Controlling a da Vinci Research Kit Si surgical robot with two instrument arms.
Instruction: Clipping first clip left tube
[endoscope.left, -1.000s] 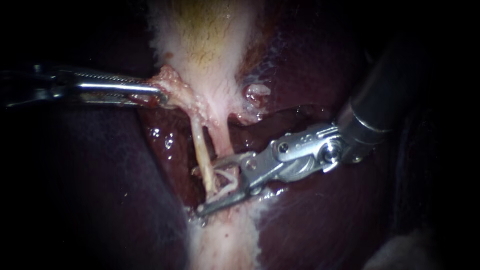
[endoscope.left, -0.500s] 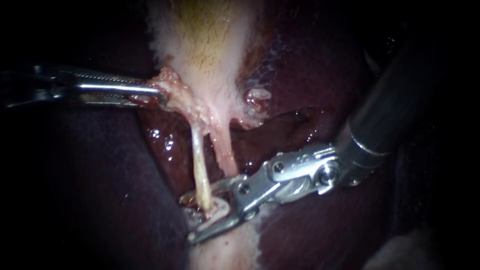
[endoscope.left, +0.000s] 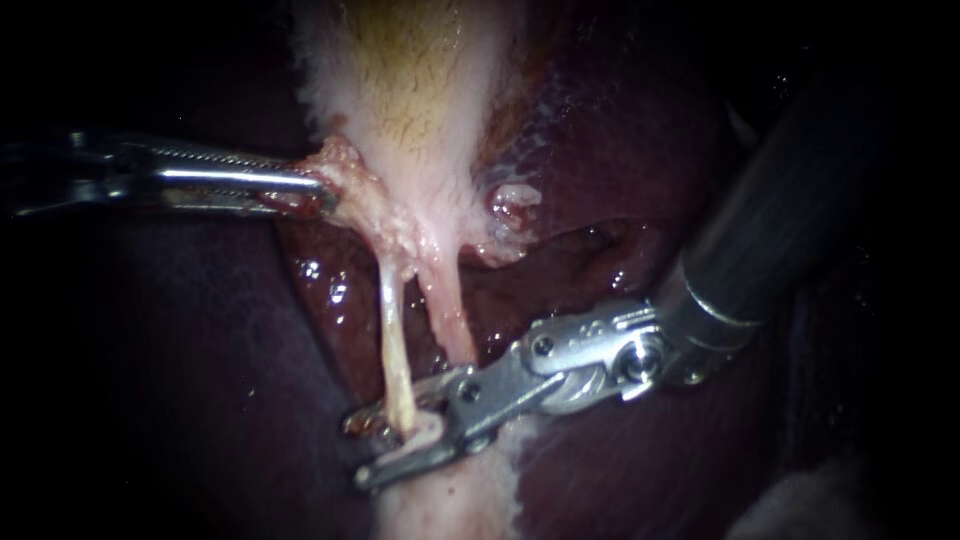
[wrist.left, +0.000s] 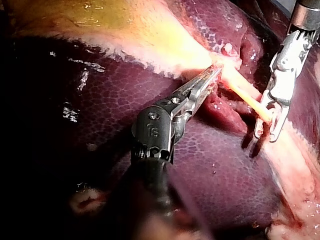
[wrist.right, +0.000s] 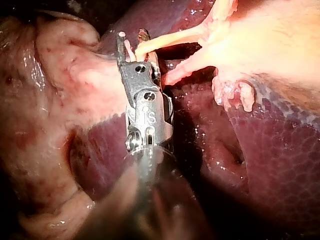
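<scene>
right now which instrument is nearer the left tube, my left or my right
Right. The right instrument has its open jaws around the left tube, low down. The left instrument is shut on the gallbladder beside the tube's upper end, not on the tube.

Left instrument (endoscope.left: 318, 192): shaft enters from the left, jaws pressed together on the lower left edge of the gallbladder (endoscope.left: 410, 90).
Right instrument (endoscope.left: 360, 450): shaft enters from the upper right, jaws parted, 1 on each side of the left tube's lower end.
Left tube (endoscope.left: 392, 330): pale, thin, taut, running from the gallbladder's lower end down into that gap.
Right tube (endoscope.left: 447, 310): pinker, thicker, just beside the left tube; its lower end is hidden behind the right instrument.
Liver (endoscope.left: 180, 350): dark and glossy, lying under the 2 tubes.
</scene>
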